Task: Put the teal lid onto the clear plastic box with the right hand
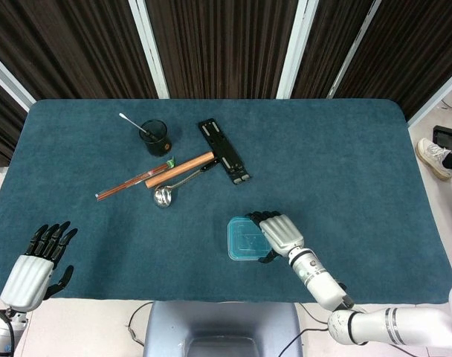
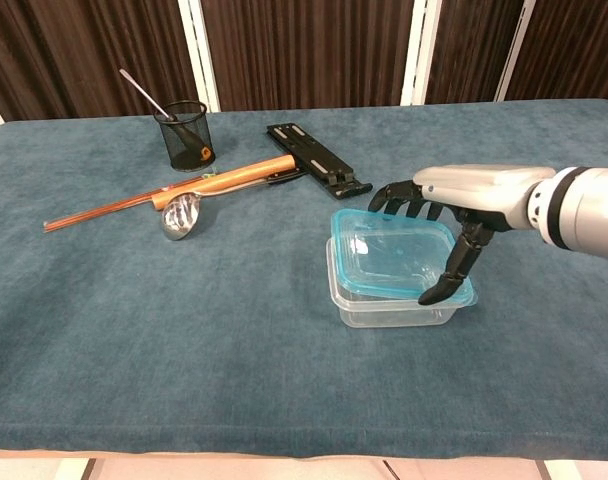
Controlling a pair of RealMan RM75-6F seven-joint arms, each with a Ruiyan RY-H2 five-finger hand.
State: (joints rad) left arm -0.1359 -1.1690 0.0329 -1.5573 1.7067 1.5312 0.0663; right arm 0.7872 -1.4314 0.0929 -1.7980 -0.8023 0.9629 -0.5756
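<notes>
The teal lid [image 2: 389, 253] [image 1: 244, 238] lies over the clear plastic box [image 2: 384, 308], covering its top, its left side still slightly raised. My right hand [image 2: 454, 215] [image 1: 276, 232] holds the lid's right edge, fingers over the far rim and thumb at the near right corner. In the head view the box is almost hidden beneath the lid. My left hand [image 1: 36, 264] hovers at the table's front-left corner, fingers apart, holding nothing.
At the back left stand a black mesh cup [image 2: 187, 134] with a stick in it, a wooden rod [image 2: 219, 181], a metal ladle [image 2: 180, 215] and a black flat tool [image 2: 314, 158]. The blue cloth table [image 2: 184, 330] extends around the box.
</notes>
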